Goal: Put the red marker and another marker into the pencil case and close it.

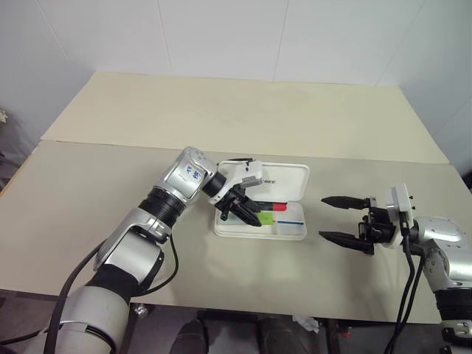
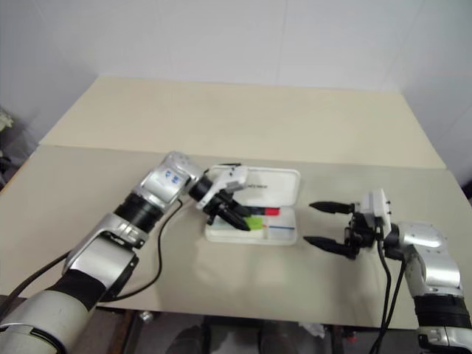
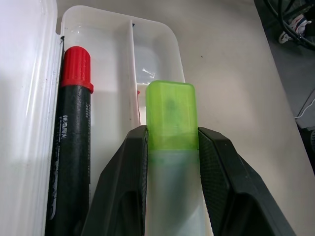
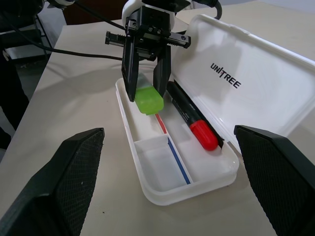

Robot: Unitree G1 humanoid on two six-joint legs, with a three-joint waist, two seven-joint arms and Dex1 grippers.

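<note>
Here we see two markers and one pencil case (image 4: 162, 162), its lid up. The red marker (image 4: 189, 115) lies in the tray along the hinge side. Our left gripper (image 4: 147, 91) clamps its fingers on another marker (image 3: 172, 147) above the tray; that marker's lower body is cut off in the left wrist view. Our right gripper (image 1: 341, 219) waits beside the case, fingers wide apart, holding nothing.

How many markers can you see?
2. The red marker lies in the open pencil case; the green marker is held over it by the left gripper.
</note>
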